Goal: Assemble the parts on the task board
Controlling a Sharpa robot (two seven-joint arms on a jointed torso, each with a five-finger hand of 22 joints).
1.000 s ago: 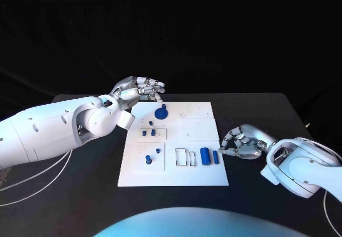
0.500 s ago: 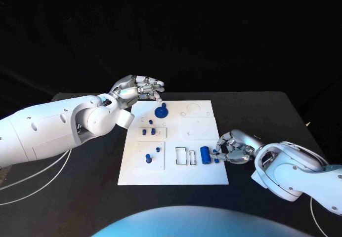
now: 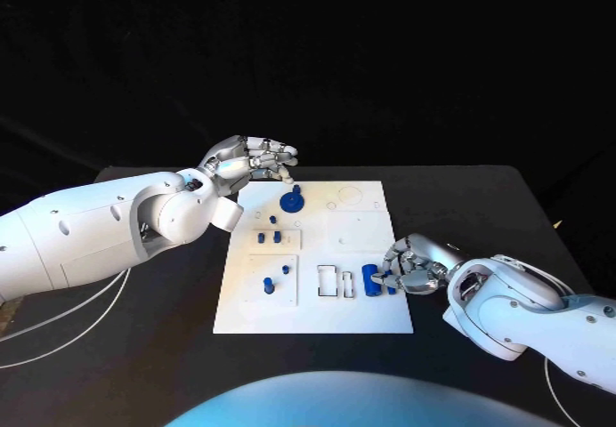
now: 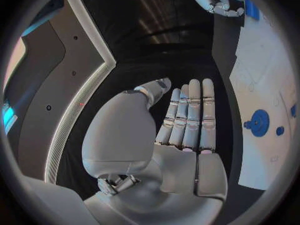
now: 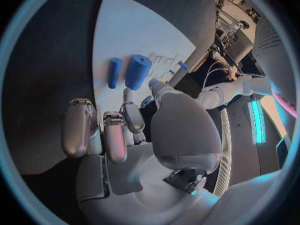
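Since the two small blue plastic cylinders look rigid, smooth and light, I'd judge they will roll or slip if nudged sideways; best taken across the round body at mid-length, thumb against a finger. The thicker blue cylinder (image 3: 369,280) and the thin blue rod (image 3: 389,283) lie side by side on the white flat task board (image 3: 360,222), near its edge on the right hand's side. Right hand (image 3: 413,267) is at that edge, fingers curled over, fingertips just beside the rod; in the right wrist view both pieces (image 5: 137,71) (image 5: 114,72) lie just beyond the fingertips (image 5: 129,96), apart from them. Nothing held, as far as I can tell. Left hand (image 3: 250,160) hovers off the board's far corner, fingers straight and together, palm bare, near the blue round knob part (image 3: 291,203).
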